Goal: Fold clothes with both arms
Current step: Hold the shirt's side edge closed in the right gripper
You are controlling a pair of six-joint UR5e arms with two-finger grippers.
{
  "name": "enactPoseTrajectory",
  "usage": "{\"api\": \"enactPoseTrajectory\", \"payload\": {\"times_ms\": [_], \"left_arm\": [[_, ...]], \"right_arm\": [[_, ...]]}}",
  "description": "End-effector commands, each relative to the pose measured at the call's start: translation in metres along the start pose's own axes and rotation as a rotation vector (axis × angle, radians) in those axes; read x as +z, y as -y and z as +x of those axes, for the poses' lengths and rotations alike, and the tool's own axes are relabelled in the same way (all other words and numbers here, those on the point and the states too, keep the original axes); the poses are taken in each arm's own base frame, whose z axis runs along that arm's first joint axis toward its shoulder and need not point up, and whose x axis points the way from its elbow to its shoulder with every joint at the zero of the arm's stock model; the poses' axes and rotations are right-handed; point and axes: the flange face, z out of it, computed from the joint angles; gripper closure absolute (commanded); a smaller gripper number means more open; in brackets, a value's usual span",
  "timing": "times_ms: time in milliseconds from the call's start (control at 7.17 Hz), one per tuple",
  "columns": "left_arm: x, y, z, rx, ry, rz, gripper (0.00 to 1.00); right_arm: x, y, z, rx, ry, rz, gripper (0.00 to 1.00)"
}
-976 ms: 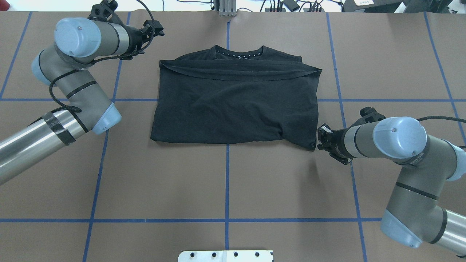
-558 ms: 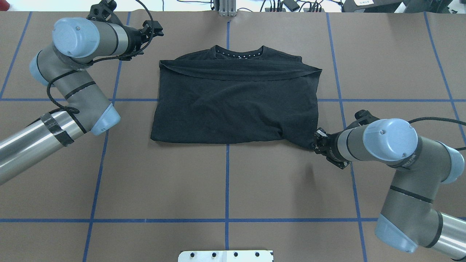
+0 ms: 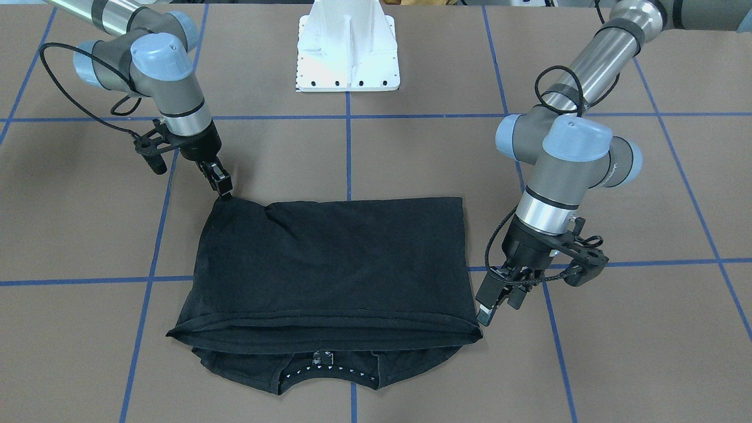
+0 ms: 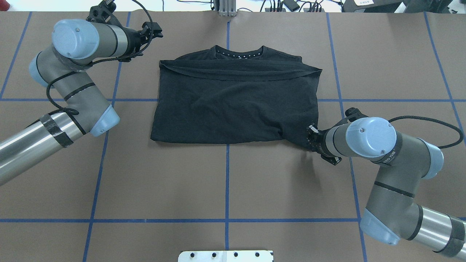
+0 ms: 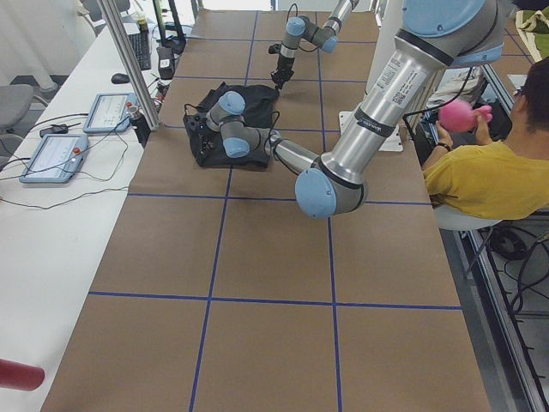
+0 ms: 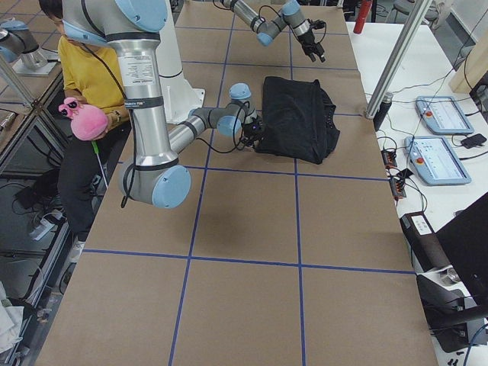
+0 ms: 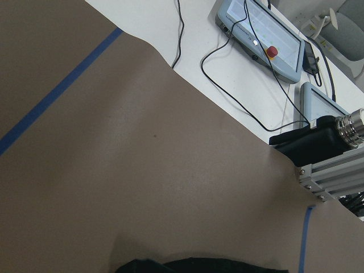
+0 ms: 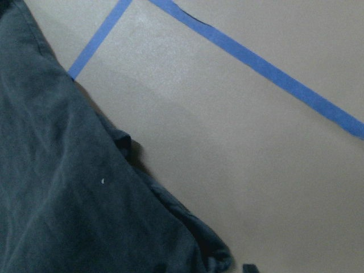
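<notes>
The black T-shirt (image 4: 236,105) lies folded flat on the tabletop (image 4: 225,182), on the half farther from the robot. Its collar is on the far edge and its long axis runs side to side across the robot's front. The right end effector (image 4: 310,135) is down at the shirt's near right corner, and in the front-facing view its tip (image 3: 224,189) meets the cloth where that corner draws up into a small point. So from that end effector the whole garment stretches away to its left and away from the robot. Its fingers are partly open and opening, but I cannot tell whether they have cloth between them or are only resting at the edge; the right wrist camera shows just the corner and bare paper beside it. The left end effector (image 3: 498,310) hangs with its fingers parted and nothing in them. It is near the far left corner of the shirt but apart from it, with the cloth lying to its right and back towards the robot. The right arm is clearly the nearer one. To my eye, the next move depends on that corner being held, so the right-hand edge can be carried leftward along the shirt's long axis.
</notes>
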Motion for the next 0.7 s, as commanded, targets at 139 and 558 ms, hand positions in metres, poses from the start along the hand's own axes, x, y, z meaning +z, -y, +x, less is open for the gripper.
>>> {"api": "enactPoseTrajectory", "payload": {"times_ms": [139, 558], "left_arm": [[0.0002, 0.0001, -0.0012, -0.001, 0.002, 0.0, 0.01], [0.0008, 0.0005, -0.0046, -0.001, 0.006, 0.001, 0.01]], "right_arm": [[0.0084, 0.0005, 0.0015, -0.004, -0.012, 0.01, 0.22], [0.0104, -0.0023, -0.0024, -0.007, -0.011, 0.013, 0.28]]}}
